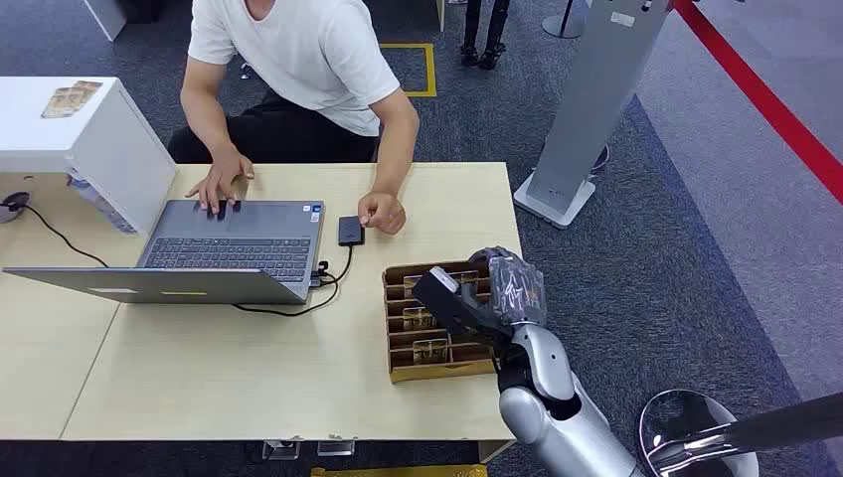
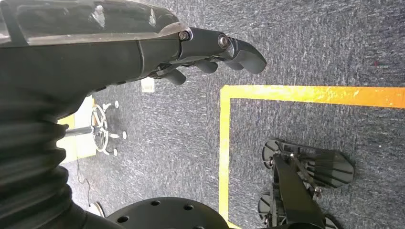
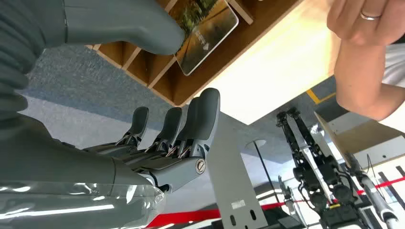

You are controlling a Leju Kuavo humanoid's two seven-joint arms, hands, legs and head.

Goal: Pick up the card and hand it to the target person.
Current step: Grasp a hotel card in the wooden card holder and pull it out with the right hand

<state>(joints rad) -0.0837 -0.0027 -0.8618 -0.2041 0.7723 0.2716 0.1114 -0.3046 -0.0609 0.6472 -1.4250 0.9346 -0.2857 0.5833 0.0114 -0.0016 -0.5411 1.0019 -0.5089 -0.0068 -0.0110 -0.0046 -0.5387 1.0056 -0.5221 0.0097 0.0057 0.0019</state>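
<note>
A brown wooden card box (image 1: 438,373) stands near the table's right edge, with picture cards (image 1: 430,350) upright in its slots. My right hand (image 1: 475,296) hovers over the box's far right part, palm down. In the right wrist view the thick thumb (image 3: 129,24) lies against the edge of one card (image 3: 207,33) standing in the box (image 3: 143,64). The darker fingers (image 3: 184,126) stretch out apart from it, outside the box wall. Nothing is pinched. The person (image 1: 308,60) sits across the table, one fist (image 1: 383,212) resting just beyond the box. My left hand (image 2: 210,52) hangs above the carpet, holding nothing.
An open laptop (image 1: 224,248) with a cable and a small black device (image 1: 350,231) lies left of the box. A white cabinet (image 1: 70,129) stands at the table's far left. A grey kiosk stand (image 1: 587,109) and a stool (image 1: 691,432) are on my right.
</note>
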